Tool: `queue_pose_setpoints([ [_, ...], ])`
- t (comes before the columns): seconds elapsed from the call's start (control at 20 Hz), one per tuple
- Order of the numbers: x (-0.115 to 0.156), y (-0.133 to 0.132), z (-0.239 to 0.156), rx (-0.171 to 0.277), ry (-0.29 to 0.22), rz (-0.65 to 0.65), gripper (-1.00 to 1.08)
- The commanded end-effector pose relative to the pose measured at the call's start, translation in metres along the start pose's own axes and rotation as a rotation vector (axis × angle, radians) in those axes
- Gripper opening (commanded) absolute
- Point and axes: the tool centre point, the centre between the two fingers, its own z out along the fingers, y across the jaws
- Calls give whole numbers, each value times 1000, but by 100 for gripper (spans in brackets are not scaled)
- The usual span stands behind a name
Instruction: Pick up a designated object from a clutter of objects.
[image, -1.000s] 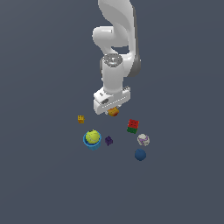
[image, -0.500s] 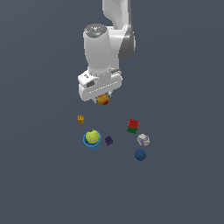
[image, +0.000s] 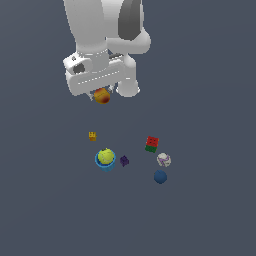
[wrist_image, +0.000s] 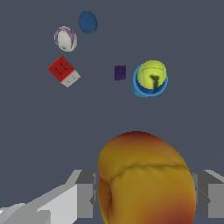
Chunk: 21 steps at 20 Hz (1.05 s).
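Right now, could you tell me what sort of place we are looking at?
Probably a simulated test scene: a featureless grey floor, small toy-like objects such as a tennis ball in a blue cup, and the tool gripping an orange fruit.

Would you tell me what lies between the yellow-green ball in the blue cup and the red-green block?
The small purple cube lies there, apart from both, in both views.

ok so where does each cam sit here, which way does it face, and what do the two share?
Exterior view: off the arm, raised, looking down at the floor and clutter; it shows the white arm and the hand holding the orange-yellow fruit above the items.
Wrist view: on the wrist, looking past the fingers and the fruit down to the floor.
Shared: the fruit, tennis ball in the blue cup, purple cube, red-green block, white patterned ball, dark blue ball.
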Motion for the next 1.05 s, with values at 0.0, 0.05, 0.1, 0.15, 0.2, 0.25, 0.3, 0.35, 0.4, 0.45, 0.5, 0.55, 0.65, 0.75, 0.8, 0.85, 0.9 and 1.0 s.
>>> queue_pose_setpoints([
  [0.0,-8,11,-24,0,0,0,-100],
  [0.05,-11,16,-32,-1,-1,0,-100],
  [0.1,-13,20,-40,-1,-1,0,-100],
  [0.15,-16,24,-48,-1,-1,0,-100],
  [0.2,-18,27,-55,-1,-1,0,-100],
  [0.25,-20,31,-62,-2,-2,0,-100],
  [0.3,-22,34,-68,-2,-2,0,-100],
  [0.35,-23,37,-74,-2,-2,0,-100],
  [0.4,-25,40,-79,-2,-2,0,-100],
  [0.45,-26,43,-84,-2,-2,0,-100],
  [0.5,-28,45,-89,-2,-2,0,-100],
  [0.55,-29,48,-93,-2,-2,0,-100],
  [0.65,-30,51,-99,-3,-2,0,-100],
  [0.75,-31,54,-104,-3,-2,0,-100],
  [0.8,-31,55,-105,-3,-3,0,-100],
  [0.85,-31,55,-106,-3,-3,0,-100],
  [0.9,-31,56,-107,-3,-3,0,-100],
  [1.0,-31,56,-107,-3,-3,0,-100],
])
